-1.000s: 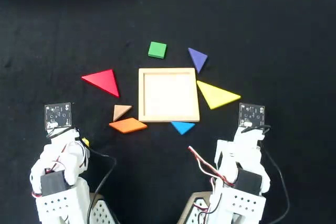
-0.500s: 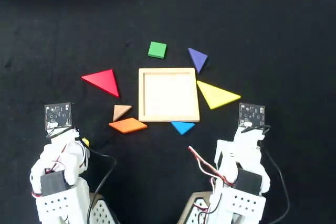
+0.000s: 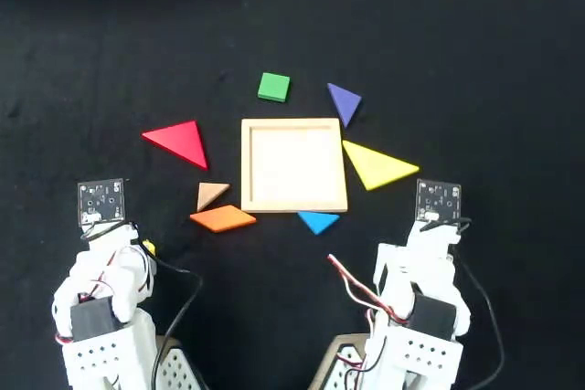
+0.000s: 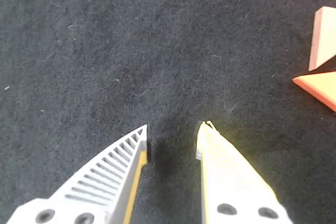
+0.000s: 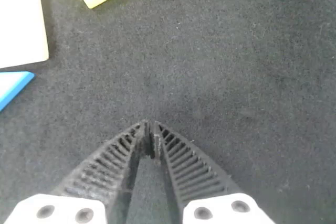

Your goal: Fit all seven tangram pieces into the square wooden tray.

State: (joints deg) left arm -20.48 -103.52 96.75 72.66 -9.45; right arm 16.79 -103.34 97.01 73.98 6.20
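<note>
Tangram pieces (image 3: 377,164) ring the wooden tray (image 3: 293,121) on my desk (image 3: 475,70); left end effector (image 4: 173,129) parted and empty, right end effector (image 5: 149,125) pinched closed.

Left tool (image 4: 174,126) agape — orange piece (image 4: 318,85) nearby

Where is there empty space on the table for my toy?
Bare: the black table left of the red triangle, right of the yellow triangle, and beyond the green square. Crowded: all around the wooden tray.
</note>
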